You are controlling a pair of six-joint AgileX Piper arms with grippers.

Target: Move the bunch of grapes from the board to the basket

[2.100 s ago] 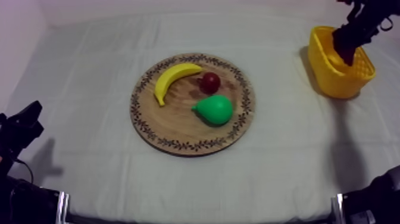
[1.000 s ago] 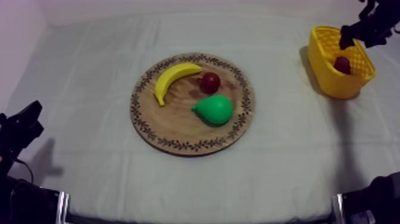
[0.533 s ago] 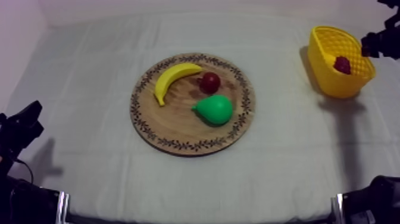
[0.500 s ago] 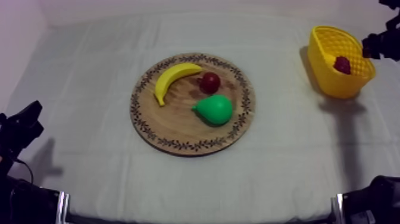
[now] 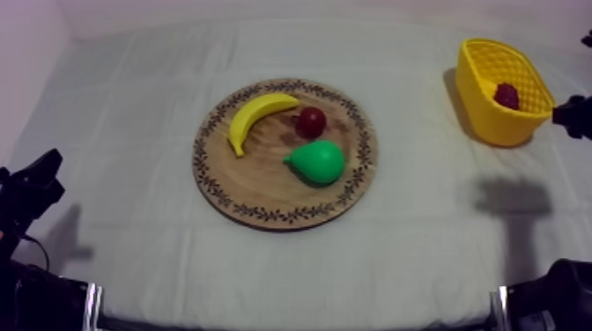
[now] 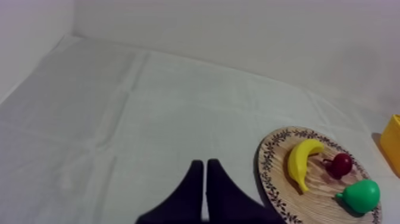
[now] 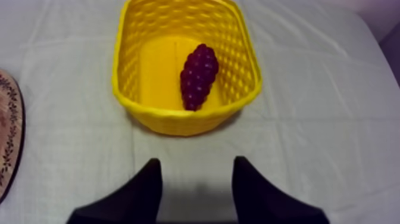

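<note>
1. Table [image 5: 132,132]: grey-white cloth, lightly creased. Wide bare cloth lies on every side of the board, and a broad bare strip separates board and basket.

2. Left arm: at rest, low at the table's left edge, well apart from the board.

3. Right arm: a dark part shows at the table's right edge, just beside the basket's outer wall. Its shadow [image 5: 511,195] lies on the cloth on the near side of the basket.

4. Wooden board [image 5: 264,189]: round with a patterned rim, lying flat at the table's centre. It carries three fruits on its far and right parts; the near left part is bare wood.

5. Yellow basket [image 5: 493,123]: lattice-walled and upright, at the far right of the table, well apart from the board.

6. Banana [image 5: 255,119]: on the board's far left, beside the small red fruit.

7. Pear [image 5: 317,162]: green, on the board's right, near the small red fruit.

8. Bunch of grapes [image 7: 198,75]: dark red, lying inside the yellow basket on its floor, towards the side farther from the board. It is off the board.

9. Small red fruit [image 5: 310,121]: on the board, between banana and pear.

10. Right claw [image 7: 196,164]: fingers spread wide, holding nothing. It is high over bare cloth beside the basket, touching neither basket nor grapes.

11. Left claw [image 6: 205,164]: fingers pressed together in a narrow wedge, holding nothing. It points over bare cloth, with the board off to one side.
</note>
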